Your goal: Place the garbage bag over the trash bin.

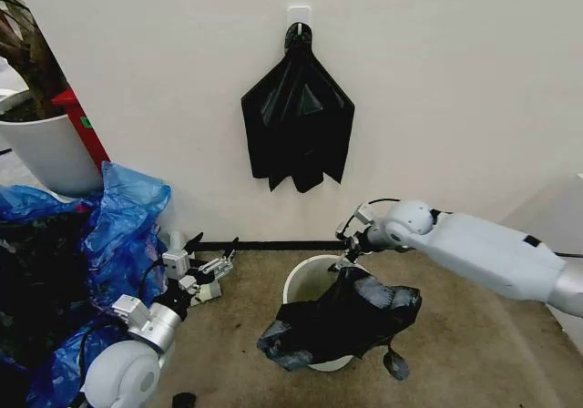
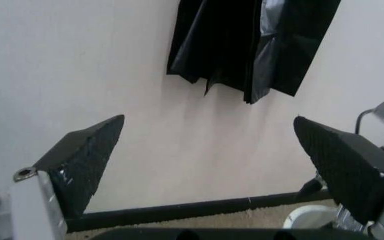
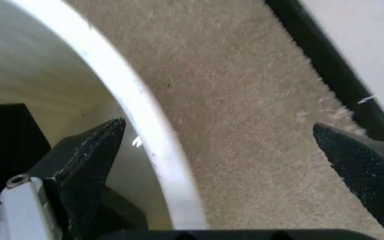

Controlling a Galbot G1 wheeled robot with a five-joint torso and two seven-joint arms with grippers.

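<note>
The trash bin [image 1: 301,280] is a small round white bin on the carpet by the wall. The black garbage bag [image 1: 342,321] lies crumpled over its front and right rim and spills down the outside. My right gripper [image 1: 350,244] hovers at the bin's far right rim, just above the bag. In the right wrist view that gripper [image 3: 219,127] is open and straddles the bin rim [image 3: 145,125], with black plastic [image 3: 5,145] showing inside the bin. My left gripper [image 1: 214,246] is open to the left of the bin. In its wrist view the left gripper [image 2: 209,120] holds nothing.
Another black bag [image 1: 298,117] hangs from a white hook on the wall above the bin, and the hanging bag [image 2: 252,45] is also seen from the left wrist. Blue plastic bags [image 1: 123,226] pile up at the left. A large white planter [image 1: 50,153] stands behind them.
</note>
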